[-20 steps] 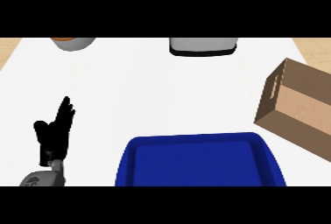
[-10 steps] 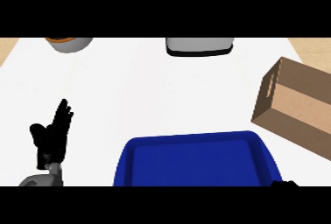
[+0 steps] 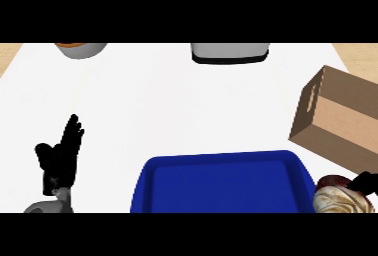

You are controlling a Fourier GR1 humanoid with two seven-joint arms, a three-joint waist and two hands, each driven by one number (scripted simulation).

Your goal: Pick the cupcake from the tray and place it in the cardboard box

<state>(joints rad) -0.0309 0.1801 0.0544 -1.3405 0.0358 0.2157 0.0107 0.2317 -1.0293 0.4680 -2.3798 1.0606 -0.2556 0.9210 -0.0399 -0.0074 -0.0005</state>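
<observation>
The left hand rests open, fingers up. The tray lies centre. At lower right, the cupcake is in the air beside the tray, below the cardboard box; the right hand holds it. Light, soft topping: hold the sides.

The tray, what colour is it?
The tray is deep blue, seen in the head view.

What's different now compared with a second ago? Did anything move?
The cupcake has come into sight at the lower right, beside the blue tray, with the right hand dark at its edge; a second ago only the hand showed. The left hand stayed open at the lower left. The cardboard box kept its place.
</observation>
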